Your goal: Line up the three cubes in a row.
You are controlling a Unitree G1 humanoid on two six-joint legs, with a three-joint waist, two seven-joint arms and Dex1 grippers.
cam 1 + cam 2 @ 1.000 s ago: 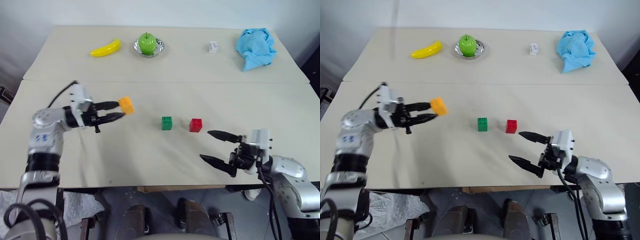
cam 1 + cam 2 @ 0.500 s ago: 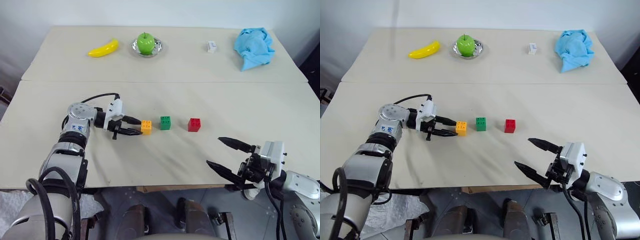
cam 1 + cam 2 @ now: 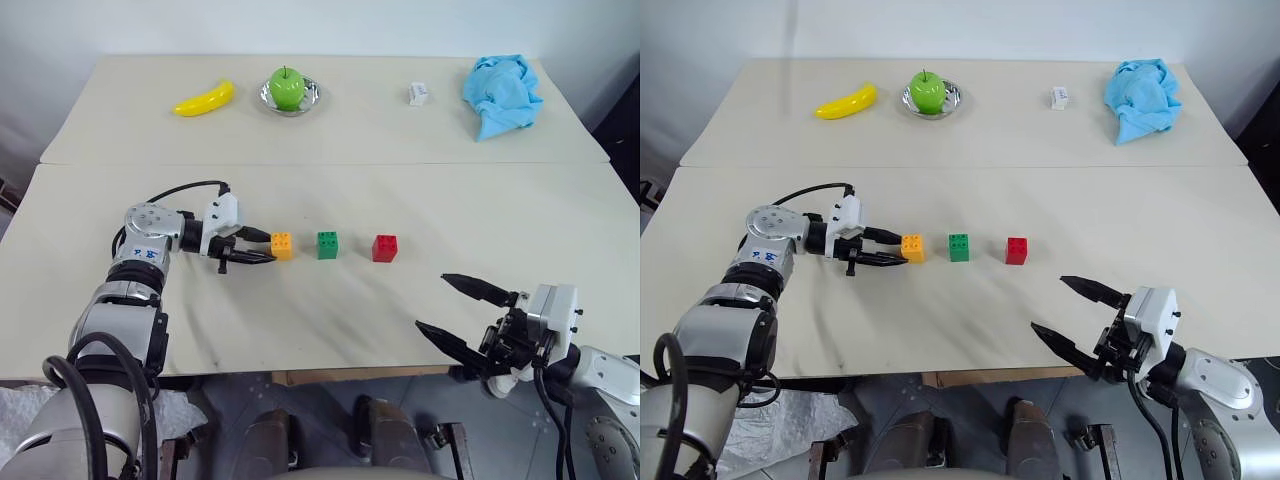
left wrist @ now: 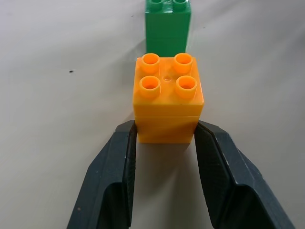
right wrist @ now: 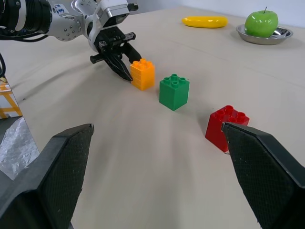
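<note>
The three cubes stand in a row on the table: orange [image 3: 282, 245], green [image 3: 327, 245] and red [image 3: 385, 248], from left to right with small gaps. My left gripper [image 3: 268, 247] reaches in from the left and is shut on the orange cube [image 4: 167, 102], one black finger [image 4: 114, 176] against each side; the cube rests on the table just short of the green one [image 4: 167, 26]. My right gripper [image 3: 433, 302] hangs open near the table's front right edge, well apart from the red cube [image 5: 226, 126], with nothing between its fingers.
Along the far side of the table [image 3: 330, 310] lie a yellow banana [image 3: 204, 98], a green apple [image 3: 287, 88] in a metal bowl, a small white box [image 3: 418, 94] and a crumpled blue cloth [image 3: 502, 92]. A seam crosses the table behind the cubes.
My left gripper has carried the orange cube down and to the right, from the air onto the table beside the green cube. My right gripper has drawn back toward the front edge, still open.
</note>
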